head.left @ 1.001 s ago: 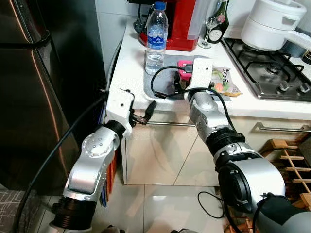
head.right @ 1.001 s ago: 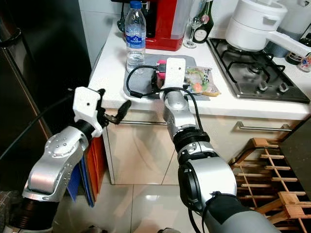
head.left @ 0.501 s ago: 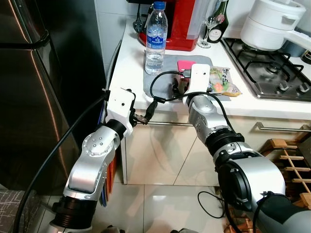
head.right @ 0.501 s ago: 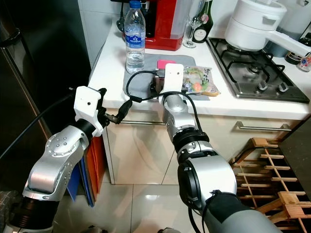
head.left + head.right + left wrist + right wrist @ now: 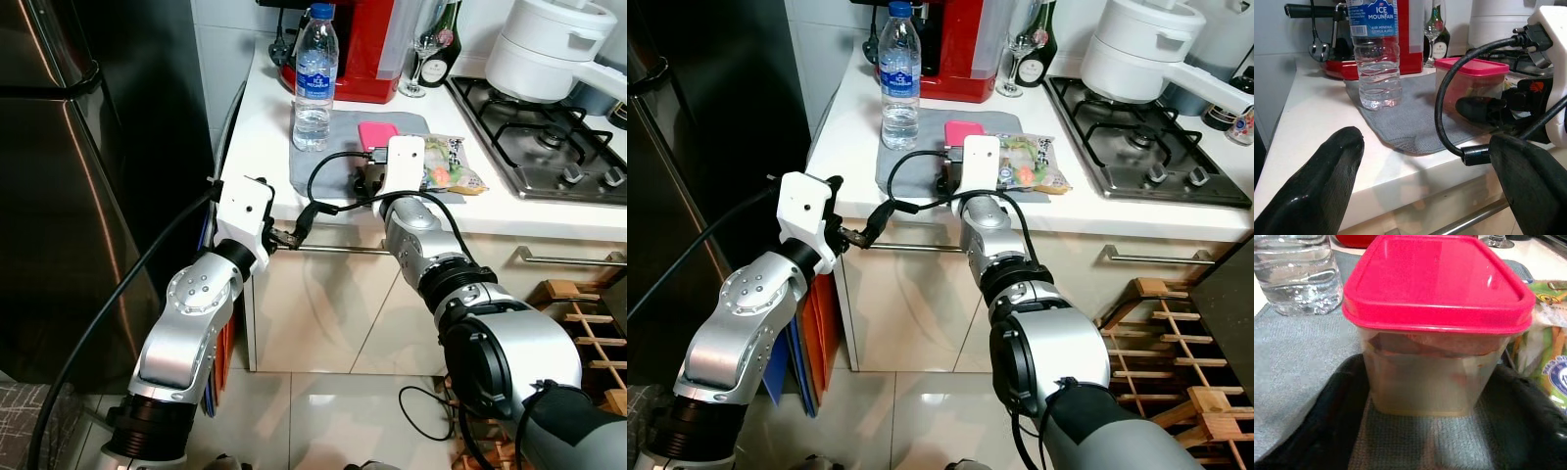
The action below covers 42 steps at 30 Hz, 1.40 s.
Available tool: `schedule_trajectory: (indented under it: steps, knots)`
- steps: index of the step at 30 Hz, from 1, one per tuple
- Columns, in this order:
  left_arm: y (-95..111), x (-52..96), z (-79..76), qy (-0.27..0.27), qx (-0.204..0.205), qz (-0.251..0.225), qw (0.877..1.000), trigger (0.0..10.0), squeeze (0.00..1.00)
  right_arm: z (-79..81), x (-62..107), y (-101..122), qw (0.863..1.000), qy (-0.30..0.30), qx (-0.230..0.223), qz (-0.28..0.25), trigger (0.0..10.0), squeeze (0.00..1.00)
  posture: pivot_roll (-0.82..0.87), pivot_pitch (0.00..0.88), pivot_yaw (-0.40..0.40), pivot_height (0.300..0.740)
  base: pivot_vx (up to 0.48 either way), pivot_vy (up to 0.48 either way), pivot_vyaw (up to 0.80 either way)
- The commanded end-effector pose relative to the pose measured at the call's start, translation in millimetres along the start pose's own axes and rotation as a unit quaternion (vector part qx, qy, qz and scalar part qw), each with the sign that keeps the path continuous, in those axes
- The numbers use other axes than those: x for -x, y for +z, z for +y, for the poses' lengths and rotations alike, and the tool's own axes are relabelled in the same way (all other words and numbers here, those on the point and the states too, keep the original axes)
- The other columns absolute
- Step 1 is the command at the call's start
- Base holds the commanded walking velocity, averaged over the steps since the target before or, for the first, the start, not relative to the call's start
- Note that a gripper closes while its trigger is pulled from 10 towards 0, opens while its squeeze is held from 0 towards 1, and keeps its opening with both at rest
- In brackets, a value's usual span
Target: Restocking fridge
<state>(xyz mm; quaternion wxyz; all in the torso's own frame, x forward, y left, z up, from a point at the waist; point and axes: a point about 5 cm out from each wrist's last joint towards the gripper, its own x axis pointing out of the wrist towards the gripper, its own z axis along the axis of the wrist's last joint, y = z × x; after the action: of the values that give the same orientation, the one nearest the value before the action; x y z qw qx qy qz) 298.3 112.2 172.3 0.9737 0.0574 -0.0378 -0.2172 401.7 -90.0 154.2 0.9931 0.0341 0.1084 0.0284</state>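
A clear container with a pink lid (image 5: 1435, 323) stands on a grey cloth (image 5: 323, 162) on the white counter. My right gripper (image 5: 364, 180) lies low on the cloth just in front of it. It is open, with one black finger (image 5: 1337, 396) by each lower corner of the container; whether they touch it I cannot tell. A water bottle (image 5: 315, 78) stands at the cloth's far left corner, and a bag of vegetables (image 5: 451, 162) lies to the container's right. My left gripper (image 5: 294, 230) hovers open and empty in front of the counter edge.
A dark fridge (image 5: 88, 196) stands shut on the left. Behind the cloth are a red coffee machine (image 5: 358, 49), a wine glass and a bottle. A gas hob (image 5: 549, 137) carries a white pot (image 5: 554, 44). A wooden rack (image 5: 588, 323) stands at lower right.
My right wrist has drawn back towards the counter edge and dropped lower, so more of the pink lid shows beyond it. The left arm has hardly moved.
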Motion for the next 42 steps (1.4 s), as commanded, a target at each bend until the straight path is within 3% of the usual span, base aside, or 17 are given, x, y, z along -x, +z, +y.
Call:
schedule_trajectory:
  steps: [1, 11, 18, 21, 23, 24, 25, 26, 28, 32, 33, 34, 37, 38, 40, 41, 42]
  knots:
    - [7.0, -2.4, -2.1, -0.008, -0.006, -0.011, 1.000, 10.0, 0.00, -4.7, -1.0, 4.9, 1.000, -0.006, -0.010, -0.003, 0.0, 0.00, 0.06, 0.000, -0.087, 0.740, 0.000, 0.000, 0.00]
    - [7.4, -3.2, -2.4, -0.005, -0.006, -0.012, 1.000, 10.0, 0.00, -2.9, -1.8, 14.8, 1.000, 0.001, -0.011, -0.026, 0.0, 0.00, 0.06, 0.000, -0.095, 0.740, 0.000, 0.000, 0.00]
    - [7.8, -3.4, -1.6, 0.002, -0.010, -0.016, 1.000, 10.0, 0.00, -14.5, 0.1, 42.4, 0.992, -0.011, 0.025, -0.125, 0.0, 0.00, 0.05, 0.000, -0.088, 0.740, 0.000, 0.000, 0.00]
    - [9.4, -4.1, 3.2, 0.032, -0.019, -0.027, 0.999, 10.0, 0.00, -20.7, 8.5, 70.6, 0.970, -0.026, 0.050, -0.238, 0.0, 0.00, 0.04, 0.000, -0.088, 0.740, 0.000, 0.000, 0.00]
    - [7.0, -4.1, 9.4, 0.071, -0.011, -0.030, 0.997, 10.0, 0.00, -24.4, 21.4, 84.5, 0.943, -0.033, 0.064, -0.325, 0.0, 0.00, 0.03, 0.000, -0.085, 0.740, 0.000, 0.000, 0.00]
    - [5.3, -3.3, 11.6, 0.087, -0.005, -0.030, 0.996, 10.0, 0.00, -26.1, 27.5, 86.2, 0.932, -0.037, 0.070, -0.354, 0.0, 0.00, 0.02, 0.000, -0.086, 0.740, 0.000, 0.000, 0.00]
    - [5.3, -3.3, 11.6, 0.087, -0.005, -0.030, 0.996, 10.0, 0.00, -26.1, 27.5, 86.2, 0.932, -0.037, 0.070, -0.354, 0.0, 0.00, 0.02, 0.000, -0.086, 0.740, 0.000, 0.000, 0.00]
    - [2.3, 0.0, 14.6, 0.112, 0.014, -0.033, 0.993, 10.0, 0.00, -32.4, 43.6, 83.1, 0.909, -0.049, 0.098, -0.403, 0.0, 0.00, 0.01, 0.000, -0.087, 0.740, 0.000, 0.000, 0.00]
    - [1.4, 1.4, 15.2, 0.117, 0.022, -0.034, 0.992, 10.0, 0.00, -35.1, 49.3, 80.4, 0.902, -0.054, 0.105, -0.414, 0.0, 0.00, 0.01, 0.000, -0.087, 0.740, 0.000, 0.000, 0.00]
    - [6.1, 7.5, 14.6, 0.135, 0.020, -0.059, 0.989, 10.0, 0.00, -62.4, 91.0, 32.9, 0.892, -0.105, 0.143, -0.415, 0.0, 0.00, 0.00, 0.000, -0.091, 0.740, 0.000, 0.000, 0.00]
    - [6.1, 7.5, 14.6, 0.135, 0.020, -0.059, 0.989, 10.0, 0.00, -62.4, 91.0, 32.9, 0.892, -0.105, 0.143, -0.415, 0.0, 0.00, 0.00, 0.000, -0.091, 0.740, 0.000, 0.000, 0.00]
    - [6.9, 8.1, 13.8, 0.135, 0.018, -0.065, 0.989, 10.0, 0.00, -71.2, 99.2, 11.9, 0.904, -0.113, 0.148, -0.385, 0.0, 0.00, 0.00, 0.000, -0.091, 0.740, 0.000, 0.000, 0.00]
    - [8.9, 8.6, 13.2, 0.135, 0.002, -0.071, 0.988, 10.0, 0.00, -76.4, 107.6, -8.0, 0.915, -0.106, 0.159, -0.357, 0.0, 0.00, -0.01, 0.000, -0.084, 0.740, 0.000, 0.000, 0.00]
    - [9.8, 9.4, 13.0, 0.138, -0.009, -0.075, 0.988, 10.0, 0.00, -81.4, 116.9, -28.3, 0.927, -0.098, 0.160, -0.326, 0.0, 0.00, -0.03, 0.000, -0.068, 0.740, 0.000, 0.000, 0.00]
    - [9.9, 9.6, 13.0, 0.140, -0.012, -0.076, 0.987, 10.0, 0.00, -83.6, 120.2, -36.1, 0.933, -0.098, 0.154, -0.311, 0.0, 0.00, -0.03, 0.000, -0.068, 0.740, 0.000, 0.000, 0.00]
    - [10.2, 9.9, 13.2, 0.142, -0.021, -0.080, 0.986, 10.0, 0.00, -87.2, 120.5, -49.8, 0.951, -0.103, 0.111, -0.269, 0.0, 0.00, -0.04, 0.000, -0.058, 0.740, 0.000, 0.000, 0.00]
    - [10.4, 10.5, 14.1, 0.147, -0.029, -0.081, 0.985, 10.0, 0.00, -87.2, 118.7, -53.0, 0.956, -0.107, 0.092, -0.256, 0.0, 0.00, -0.04, 0.000, -0.050, 0.740, 0.000, 0.000, 0.00]
